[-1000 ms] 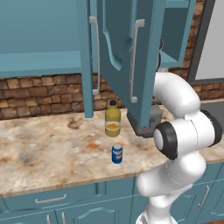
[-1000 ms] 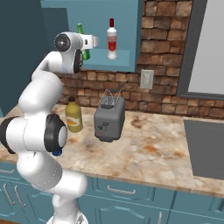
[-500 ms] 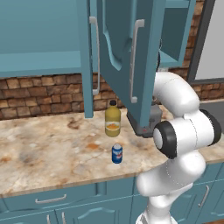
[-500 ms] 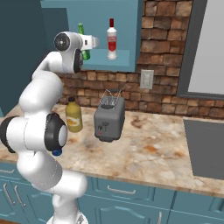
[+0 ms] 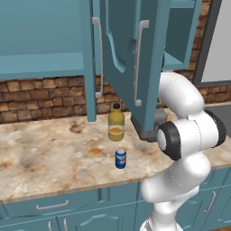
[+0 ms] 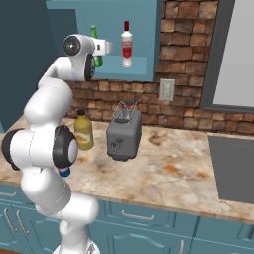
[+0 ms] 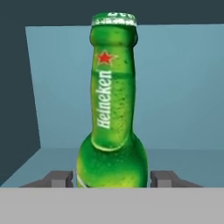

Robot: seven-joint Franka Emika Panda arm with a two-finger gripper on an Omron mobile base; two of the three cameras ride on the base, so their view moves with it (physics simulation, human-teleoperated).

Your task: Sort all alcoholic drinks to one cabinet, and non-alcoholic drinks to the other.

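Heineken bottle (image 7: 112, 109) upright on upper cabinet shelf (image 6: 141, 74), left of red-capped clear bottle (image 6: 127, 43). Gripper (image 7: 112, 178) just let go: fingers now stand off both sides of bottle, small gaps, nothing clamped. So beer looks delivered, I'd say. Juice bottle (image 5: 116, 122) and blue soda can (image 5: 120, 158) still down on counter (image 5: 49, 153). Shelf tight: cabinet side wall close by, open doors (image 5: 131, 63) hang near arm, so straight pull-back safest.

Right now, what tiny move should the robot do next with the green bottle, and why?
Probably draw the gripper straight back out of the cabinet. The green bottle stands upright on the shelf, and gaps show between it and both fingers, so it looks released.
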